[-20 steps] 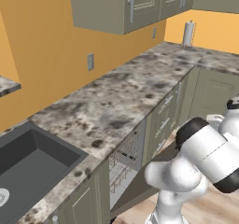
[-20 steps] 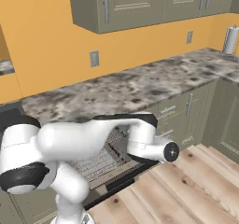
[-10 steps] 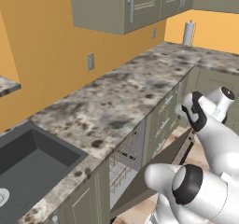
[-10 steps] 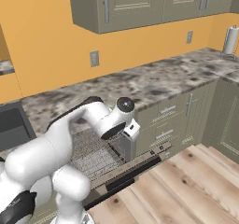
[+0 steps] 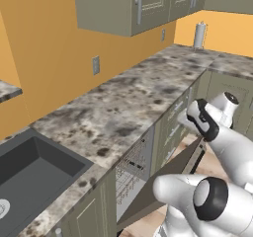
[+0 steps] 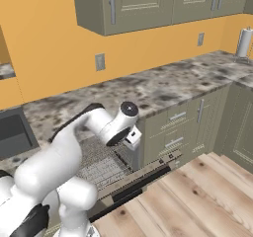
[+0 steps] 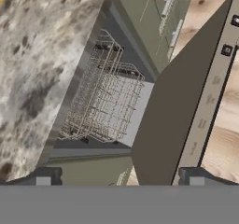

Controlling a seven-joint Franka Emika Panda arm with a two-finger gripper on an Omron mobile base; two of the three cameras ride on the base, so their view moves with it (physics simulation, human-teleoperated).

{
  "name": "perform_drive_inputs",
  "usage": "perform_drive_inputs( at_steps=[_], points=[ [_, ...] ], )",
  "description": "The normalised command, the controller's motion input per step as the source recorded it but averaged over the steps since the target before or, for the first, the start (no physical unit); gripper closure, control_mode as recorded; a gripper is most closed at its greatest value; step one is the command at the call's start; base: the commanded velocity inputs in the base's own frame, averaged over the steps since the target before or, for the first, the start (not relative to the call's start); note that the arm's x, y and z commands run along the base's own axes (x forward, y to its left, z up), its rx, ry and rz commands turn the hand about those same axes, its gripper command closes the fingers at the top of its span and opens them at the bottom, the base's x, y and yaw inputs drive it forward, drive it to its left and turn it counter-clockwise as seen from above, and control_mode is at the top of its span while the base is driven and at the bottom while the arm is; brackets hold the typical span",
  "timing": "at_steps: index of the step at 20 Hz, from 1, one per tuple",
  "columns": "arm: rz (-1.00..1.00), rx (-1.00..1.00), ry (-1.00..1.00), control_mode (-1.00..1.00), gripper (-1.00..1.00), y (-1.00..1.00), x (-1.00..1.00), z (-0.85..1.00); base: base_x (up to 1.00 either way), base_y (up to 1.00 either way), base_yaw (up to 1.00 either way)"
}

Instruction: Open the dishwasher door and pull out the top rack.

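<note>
Two steps: door looks only partway open, rack pull not yet started, by my reading.
Dishwasher door (image 7: 177, 106): folded partway down and out from the cabinet run, flat dark panel; in the right base view its bar handle (image 6: 136, 191) sits at the outer edge, over the wood floor (image 6: 207, 191).
Door axis: long side runs along the cabinet front; the free edge points out into the room, away from the granite counter (image 5: 123, 107).
Top rack (image 7: 105, 101): thin wire basket inside the opening, just under the counter lip, apparently tucked in.
Rack axis: width parallel to the door hinge line; it should slide straight out over the door once it is lowered.
Gripper (image 7: 119, 178): released, jaws spread wide, nothing between them; you hover above the opening, looking down at rack and door.
Arm: in the right base view the hand (image 6: 129, 135) sits near the counter edge, over the wire grid.
Risk one: thin wires; a pinch on a single tine could slip or bend away. Aim for the front rim of the rack.
Risk two: counter lip overhangs the rack; a steep descent could knock your hand on the stone edge.
Risk three: an off-axis pull could jam the rack in its runners.
Risk four: partly lowered door lies under your path; coming in low could press on it.
</note>
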Motion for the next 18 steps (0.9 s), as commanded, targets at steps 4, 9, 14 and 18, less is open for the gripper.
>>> perform_drive_inputs(
  at_steps=[4, 9, 14, 18],
  points=[
    [0.0, 0.2, 0.0, -1.0, -1.0, 0.23, 0.02, -0.47, 0.0, 0.0, 0.0],
    [0.0, 0.07, 0.0, -1.0, -1.0, 0.45, 0.25, -0.25, 0.0, 0.0, 0.0],
    [-0.01, 0.0, 0.0, -1.0, -1.0, 0.42, 0.23, -0.19, 0.0, 0.0, 0.0],
    [-0.05, 0.03, 0.0, -1.0, -1.0, 0.12, 0.0, -0.49, 0.0, 0.0, 0.0]
  ],
)
